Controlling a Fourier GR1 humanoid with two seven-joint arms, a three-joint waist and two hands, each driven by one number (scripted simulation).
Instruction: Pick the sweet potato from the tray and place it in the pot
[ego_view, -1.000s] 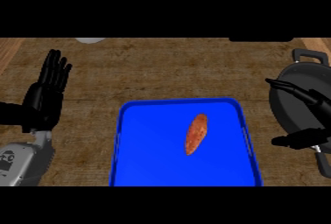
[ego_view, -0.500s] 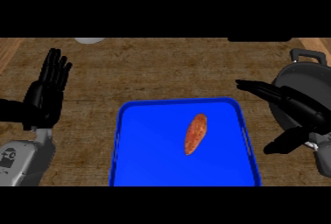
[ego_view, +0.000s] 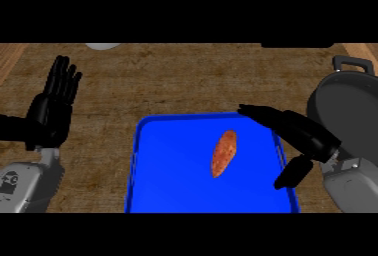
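Observation:
An orange-brown sweet potato lies lengthwise near the middle of a blue tray at the front of the counter. My right hand hovers over the tray's right rim, open, its straight fingers pointing left toward the far right corner and its thumb hanging down. A short gap separates it from the sweet potato. The dark grey pot stands at the right edge, partly behind that hand. My left hand rests open at the left, fingers up.
The counter top is brown wood grain. A pale round object shows at the far edge, upper left, mostly cut off. A dark shape sits at the far edge, upper right.
My right hand has moved left from in front of the pot to above the tray's right rim, closer to the sweet potato. The left hand and the sweet potato have stayed still.

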